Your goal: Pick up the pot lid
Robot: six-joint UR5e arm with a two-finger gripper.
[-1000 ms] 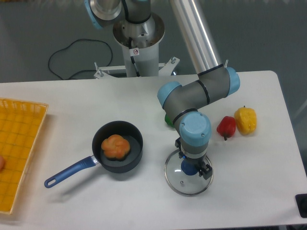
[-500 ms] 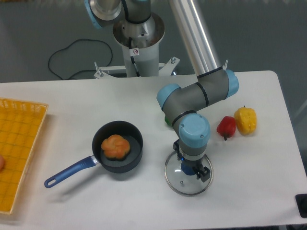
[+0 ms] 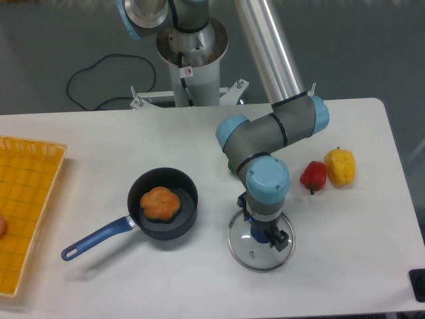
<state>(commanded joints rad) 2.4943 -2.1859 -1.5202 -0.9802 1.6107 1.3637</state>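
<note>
Lying flat, knob (image 3: pixel 259 233) upward: round pot lid (image 3: pixel 259 252)

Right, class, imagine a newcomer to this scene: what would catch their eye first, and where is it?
Probably the blue-and-grey robot arm, right of the picture's middle, reaching down with its jaws apart around the blue knob of a glass lid. Next, the dark pan left of it, holding an orange item, and the bright yellow crate at the left edge.
</note>
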